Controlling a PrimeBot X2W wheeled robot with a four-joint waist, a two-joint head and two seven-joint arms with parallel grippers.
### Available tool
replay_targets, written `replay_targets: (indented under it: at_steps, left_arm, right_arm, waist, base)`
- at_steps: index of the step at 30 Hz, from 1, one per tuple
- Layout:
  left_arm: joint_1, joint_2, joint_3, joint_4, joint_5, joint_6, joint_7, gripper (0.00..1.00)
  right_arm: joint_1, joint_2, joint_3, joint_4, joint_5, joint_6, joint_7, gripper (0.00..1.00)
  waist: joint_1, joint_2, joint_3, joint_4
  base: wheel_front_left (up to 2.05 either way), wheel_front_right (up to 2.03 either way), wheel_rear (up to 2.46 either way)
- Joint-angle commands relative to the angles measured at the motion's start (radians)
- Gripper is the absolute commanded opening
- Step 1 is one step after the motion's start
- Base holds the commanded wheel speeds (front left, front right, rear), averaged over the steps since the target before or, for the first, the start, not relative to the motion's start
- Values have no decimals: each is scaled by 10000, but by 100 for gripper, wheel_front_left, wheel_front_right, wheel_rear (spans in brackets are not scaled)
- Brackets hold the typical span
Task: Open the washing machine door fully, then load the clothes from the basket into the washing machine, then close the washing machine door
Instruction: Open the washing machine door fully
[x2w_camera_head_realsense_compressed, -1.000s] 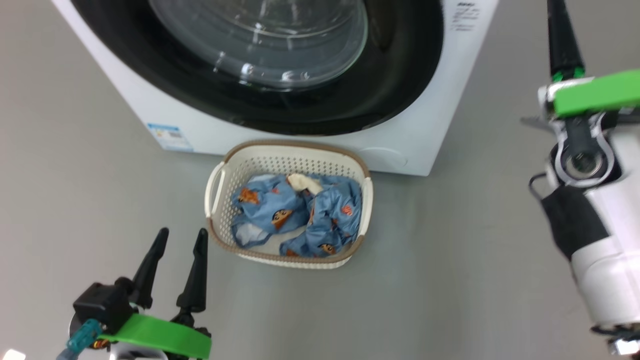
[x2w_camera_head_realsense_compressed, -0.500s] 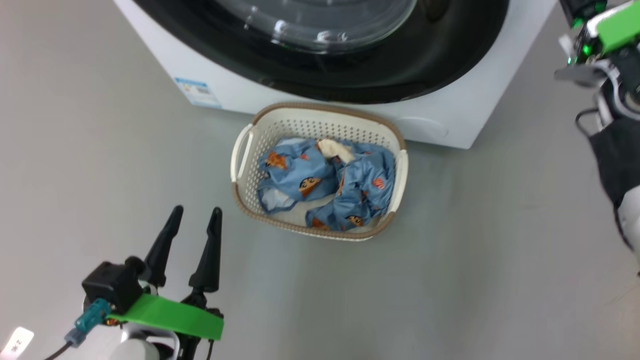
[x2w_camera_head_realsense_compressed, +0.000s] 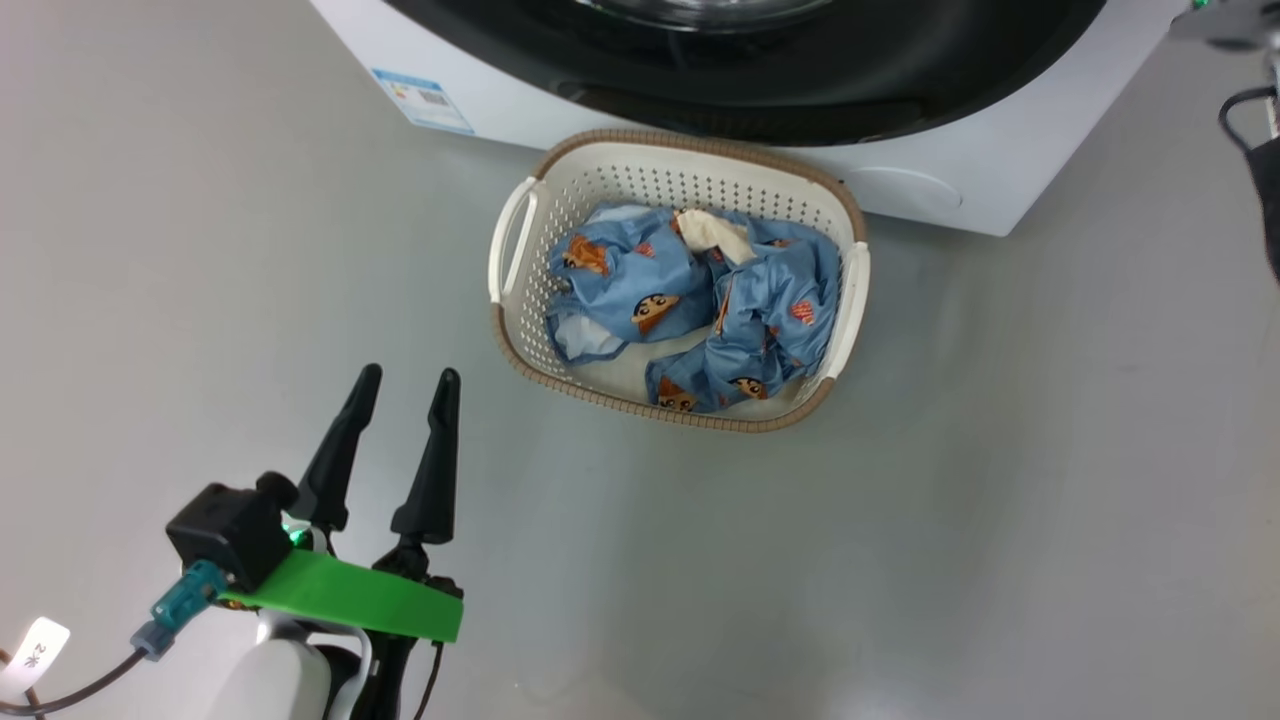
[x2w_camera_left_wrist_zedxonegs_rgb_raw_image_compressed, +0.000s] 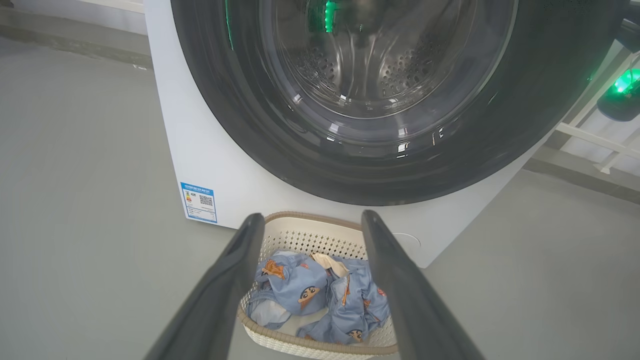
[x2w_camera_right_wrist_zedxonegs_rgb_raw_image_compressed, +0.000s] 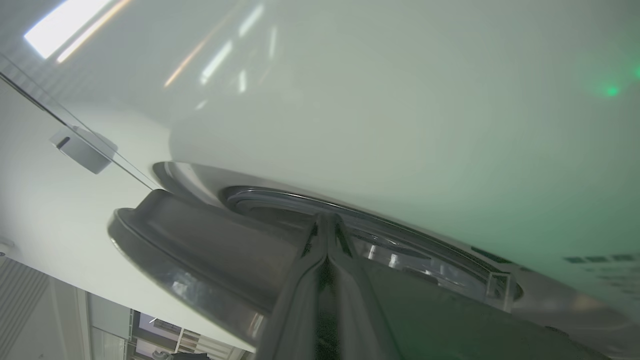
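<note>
Here, one basket (x2w_camera_head_realsense_compressed: 690, 140) holding the clothes (x2w_camera_head_realsense_compressed: 620, 285) in two bunches stands just before the washing machine (x2w_camera_head_realsense_compressed: 490, 100), the left gripper (x2w_camera_head_realsense_compressed: 410, 372) nearby has its two fingers spread, and the right gripper (x2w_camera_right_wrist_zedxonegs_rgb_raw_image_compressed: 326, 217), at the rim of the washing machine door (x2w_camera_right_wrist_zedxonegs_rgb_raw_image_compressed: 200, 245), has its two fingers pressed together.

Light blue clothes (x2w_camera_head_realsense_compressed: 700, 310) with orange-brown cartoon faces, cream perforated basket (x2w_camera_head_realsense_compressed: 850, 290) with brown rim, glossy black door (x2w_camera_left_wrist_zedxonegs_rgb_raw_image_compressed: 540, 100)

The white, boxy washing machine (x2w_camera_left_wrist_zedxonegs_rgb_raw_image_compressed: 200, 150) has its round glossy black door (x2w_camera_left_wrist_zedxonegs_rgb_raw_image_compressed: 225, 100) lying across the opening, a glass bowl bulging at its centre. Just in front of the machine sits the cream perforated basket (x2w_camera_head_realsense_compressed: 690, 180), brown-rimmed and upright. It holds crumpled light blue clothes (x2w_camera_head_realsense_compressed: 700, 310) printed with cartoon faces.
</note>
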Motion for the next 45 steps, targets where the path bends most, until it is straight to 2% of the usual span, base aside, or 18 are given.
replay_targets:
  at_steps: [1,19,45]
  left_arm:
    - [-219,218,317,-266,-85,-25,-65,100]
    - [-335,107,365,-173,-138,-25,-65,100]
    - [340,173,501,-97,74,-25,-65,100]
  right_arm:
    - [-157,213,231,-144,-169,16,163,0]
    - [178,305,1317,-26,-323,16,1274,0]
    - [2400,378,2047,-805,419,16,2756,0]
  waist:
    - [0,0,181,121]
    - [0,0,129,-3]
    - [0,0,-1262,-370]
  base:
    - [0,0,0]
    - [0,0,0]
    - [0,0,0]
